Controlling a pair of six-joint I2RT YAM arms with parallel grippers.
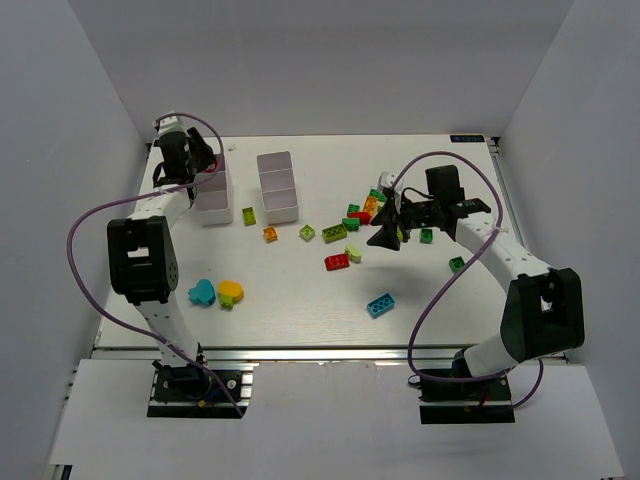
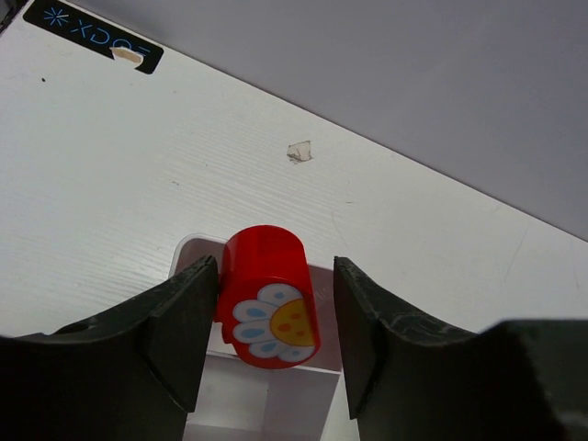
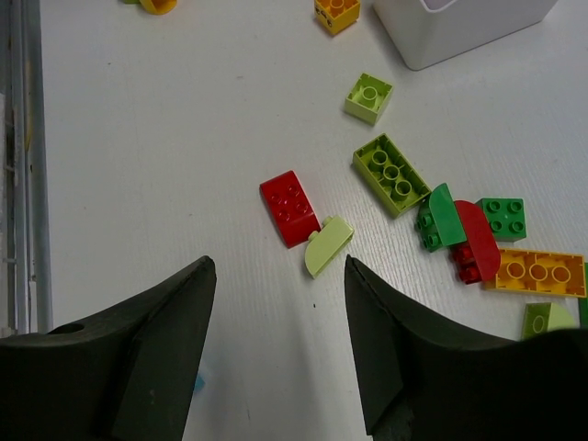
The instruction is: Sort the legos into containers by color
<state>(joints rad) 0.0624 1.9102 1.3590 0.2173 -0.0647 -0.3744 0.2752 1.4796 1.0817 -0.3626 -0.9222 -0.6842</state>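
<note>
My left gripper [image 2: 274, 268] hangs over the far end of the left white tray [image 2: 196, 246]. Its jaws stand apart around a red brick [image 2: 269, 303] with a flower picture. The brick leans on the left finger, with a gap to the right finger. From above, this gripper [image 1: 200, 160] is at the back left over that tray [image 1: 213, 195]. My right gripper [image 3: 278, 266] is open and empty above the table, just short of a red brick [image 3: 292, 208] and a lime rounded brick [image 3: 329, 244]. From above it [image 1: 385, 237] sits beside the brick pile.
A second white tray [image 1: 278, 187] stands right of the first. Loose bricks: lime [image 3: 390, 175], dark green [image 3: 501, 218], orange [image 3: 540, 272], cyan [image 1: 380, 304]. A cyan piece [image 1: 202, 292] and a yellow piece [image 1: 231, 292] lie near the left arm.
</note>
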